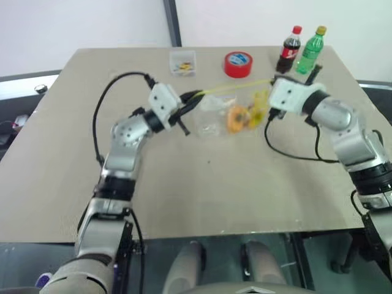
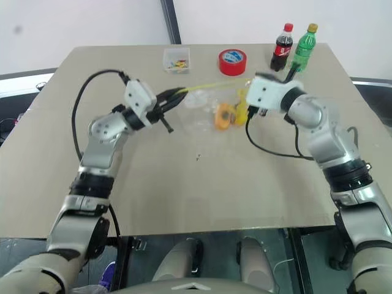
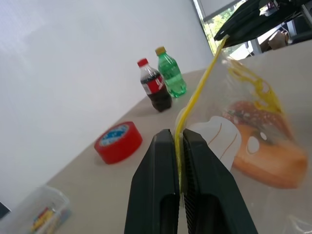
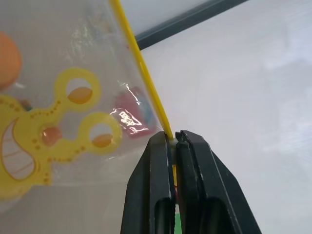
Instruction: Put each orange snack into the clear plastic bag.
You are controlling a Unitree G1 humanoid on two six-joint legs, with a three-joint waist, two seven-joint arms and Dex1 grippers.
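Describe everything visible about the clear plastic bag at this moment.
The clear plastic bag is crinkled, transparent film with yellow print and a yellow strip along its mouth. It hangs above the table, the strip stretched taut between the left tool and the right tool, each shut on one end of it. An orange doughnut is printed on the film. The bag's bottom edge appears close to the tabletop; contact cannot be told.

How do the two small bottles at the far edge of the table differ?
The cola bottle is dark with a red cap and red label; the green bottle is see-through green with a yellow cap. The cola bottle stands nearer the red tape roll, the green bottle beyond it. Both stand upright, side by side, alike in size.
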